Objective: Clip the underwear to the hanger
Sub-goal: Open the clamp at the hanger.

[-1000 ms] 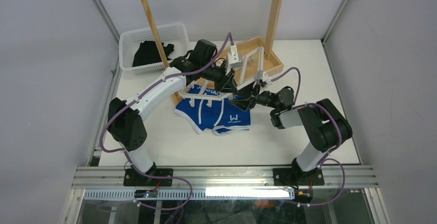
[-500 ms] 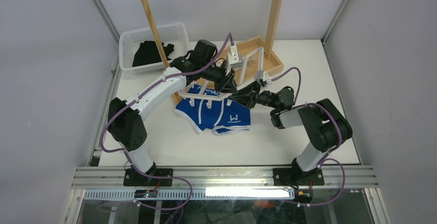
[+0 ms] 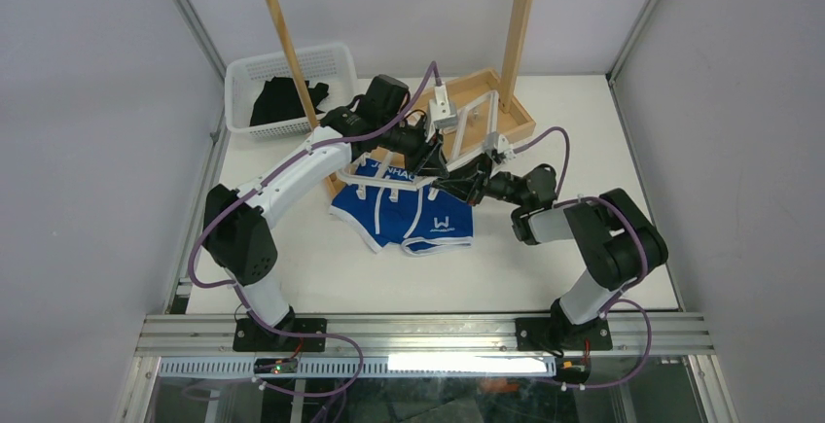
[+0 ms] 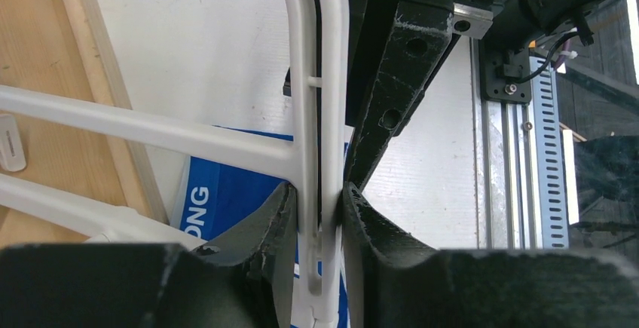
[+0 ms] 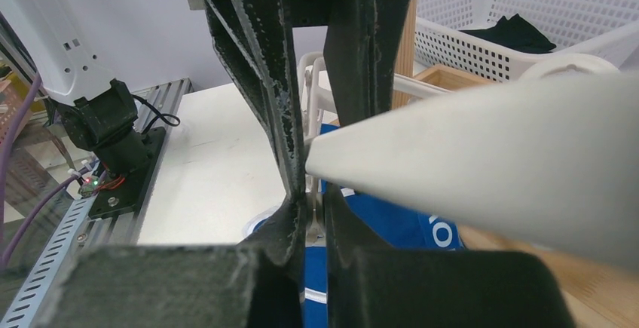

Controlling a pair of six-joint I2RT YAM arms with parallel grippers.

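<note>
A tall wooden rack (image 3: 282, 34) stands behind both sets of jaws on the flat white table (image 3: 321, 267). Its tray-like base lies under the far end of the work. Beyond the left jaws and off to their outer side sits a white perforated plastic basket (image 3: 233, 92) holding a crumpled black garment (image 3: 282, 100), which is no part of this job.

The white plastic rectangular hanger (image 4: 301, 79), with rounded corners and crossbars, is tilted up off the table between the two arms. The left gripper (image 4: 316, 207) is pinched nearly closed on two parallel rails of the frame, most likely to steady it. The bright blue underwear (image 3: 413, 219) with white trim lies flat on the table just below and nearer than both sets of jaws. No clip is seen biting it, so I judge it is not yet attached.

The right gripper (image 5: 315, 207) meets the left head-on, its jaws closed down on a thin white sliver of the hanger. I cannot tell whether that is a clip or a rail. A blurred white part crosses in front of its camera.

White letters "ONG" show on the waistband beside the left jaws. A white "W" marks one leg, and the line beneath it is too small to read.
</note>
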